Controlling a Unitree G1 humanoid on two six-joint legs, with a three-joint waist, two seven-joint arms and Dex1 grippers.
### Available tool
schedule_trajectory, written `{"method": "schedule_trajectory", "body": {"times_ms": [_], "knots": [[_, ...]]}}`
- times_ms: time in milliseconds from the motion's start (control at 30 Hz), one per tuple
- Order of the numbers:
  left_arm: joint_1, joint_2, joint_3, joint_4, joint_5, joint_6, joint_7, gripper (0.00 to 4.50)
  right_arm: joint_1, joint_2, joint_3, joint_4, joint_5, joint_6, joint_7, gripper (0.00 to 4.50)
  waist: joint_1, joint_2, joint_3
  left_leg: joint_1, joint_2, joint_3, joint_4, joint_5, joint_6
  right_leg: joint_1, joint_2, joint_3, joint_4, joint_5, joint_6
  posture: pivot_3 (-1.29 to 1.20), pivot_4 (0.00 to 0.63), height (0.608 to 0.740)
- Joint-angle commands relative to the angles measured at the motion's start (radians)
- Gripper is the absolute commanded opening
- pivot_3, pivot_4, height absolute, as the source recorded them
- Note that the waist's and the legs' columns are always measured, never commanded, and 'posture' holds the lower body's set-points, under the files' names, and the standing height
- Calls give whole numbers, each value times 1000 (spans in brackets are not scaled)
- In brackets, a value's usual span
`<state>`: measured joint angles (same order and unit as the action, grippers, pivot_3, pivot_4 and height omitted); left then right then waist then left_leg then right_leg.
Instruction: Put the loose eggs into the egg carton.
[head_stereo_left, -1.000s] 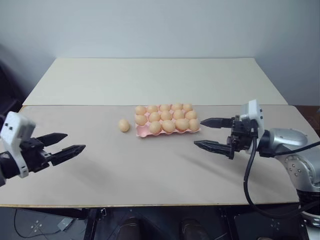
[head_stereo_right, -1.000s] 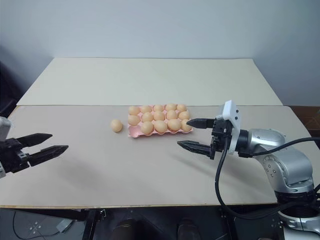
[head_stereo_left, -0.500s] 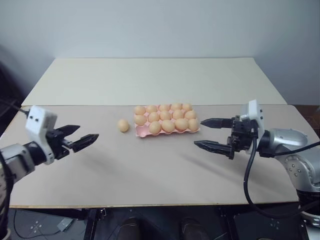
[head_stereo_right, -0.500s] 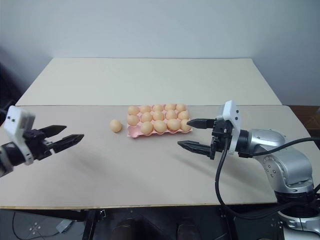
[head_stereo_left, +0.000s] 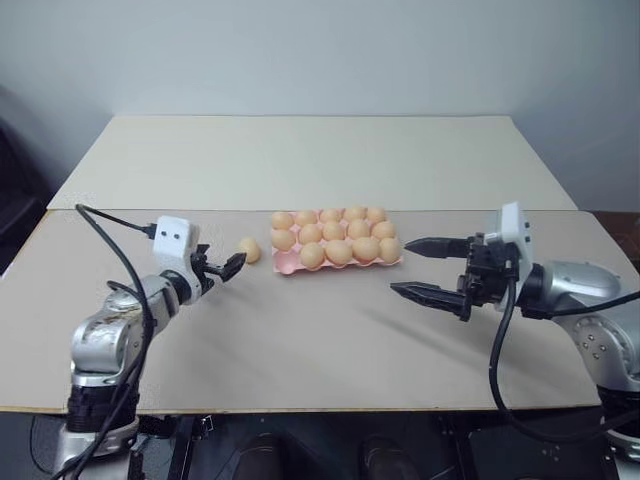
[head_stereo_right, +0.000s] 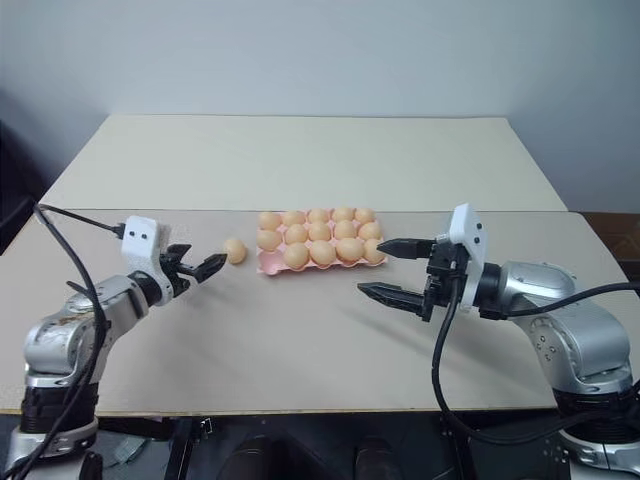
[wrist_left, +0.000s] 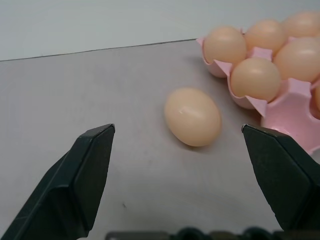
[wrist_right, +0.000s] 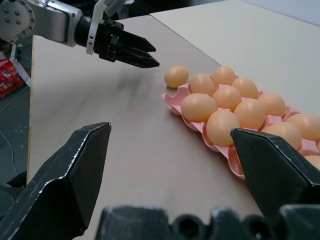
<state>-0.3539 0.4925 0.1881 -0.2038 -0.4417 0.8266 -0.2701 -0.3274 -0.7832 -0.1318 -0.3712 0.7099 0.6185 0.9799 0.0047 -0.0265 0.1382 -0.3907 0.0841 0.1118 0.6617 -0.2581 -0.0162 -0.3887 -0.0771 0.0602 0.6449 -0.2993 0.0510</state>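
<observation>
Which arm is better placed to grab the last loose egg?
Left. Its open left gripper points at the loose egg close by; the right gripper hangs beyond the egg carton.

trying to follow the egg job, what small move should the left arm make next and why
Probably ease the left tool a little further forward so its open fingers straddle the loose egg, then close. That egg lies alone on the table beside the pink tray, just ahead of the fingertips and not yet between them. The tray's near corner cup looks empty. The right tool hangs open, away from the egg.
</observation>
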Motion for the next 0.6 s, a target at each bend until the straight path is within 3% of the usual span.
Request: {"method": "schedule_trajectory", "body": {"times_ms": [33, 600], "knots": [[-36, -42, -4, 7, 33, -27, 50, 4432, 0, -12, -34, -41, 16, -6, -4, 4500, 1, 0, 0, 0, 0, 0, 0, 0, 0, 0, 0, 0, 0, 0, 0, 0, 150, 740], [-128, -236, -62, 69, 148, -47, 183, 4432, 21, -24, -39, -70, 36, 6, -20, 4500, 7, -1, 0, 0, 0, 0, 1, 0, 0, 0, 0, 0, 0, 0, 0, 0, 150, 740]]}}
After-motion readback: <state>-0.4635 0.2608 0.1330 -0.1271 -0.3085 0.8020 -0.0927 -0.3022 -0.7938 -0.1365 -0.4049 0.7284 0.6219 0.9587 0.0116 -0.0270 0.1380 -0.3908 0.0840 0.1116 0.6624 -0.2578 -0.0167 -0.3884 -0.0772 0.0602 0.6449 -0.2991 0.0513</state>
